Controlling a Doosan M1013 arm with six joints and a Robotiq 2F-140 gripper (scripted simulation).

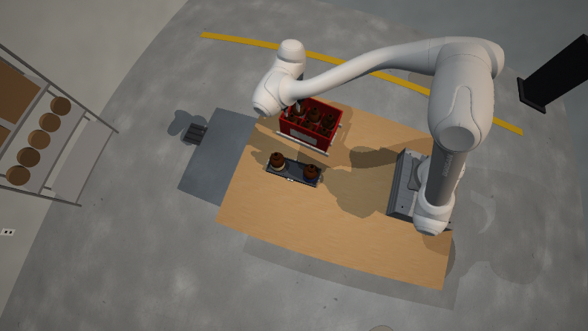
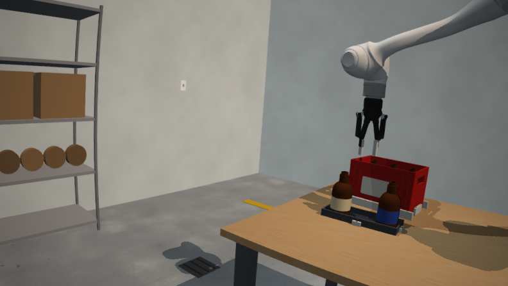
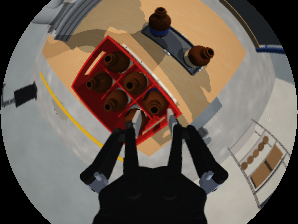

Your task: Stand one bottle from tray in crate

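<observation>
Gripper: the black two-finger hand has its pale fingertips spread partway, with nothing pinched between them. In the exterior view it points straight down at right of centre, its tips just above the crate's rim.

Arm: white and smooth, reaching in from the right of the top view, its wrist over the crate's upper-left end.

Crate: the red one sits level on the wooden table, above the middle of the top view.

Crated bottles: six brown ones, one per cell, as the wrist view lets me count. The one at lower right of the group is partly hidden by a fingertip.

Tray: dark and level, near the crate but apart from it, lower in the top view.

Cream-label bottle: upright at the tray's left end in the exterior view.

Blue-label bottle: upright at the tray's right end there.

Shelf: a grey metal unit fills the exterior view's left side, with brown boxes on it.
</observation>
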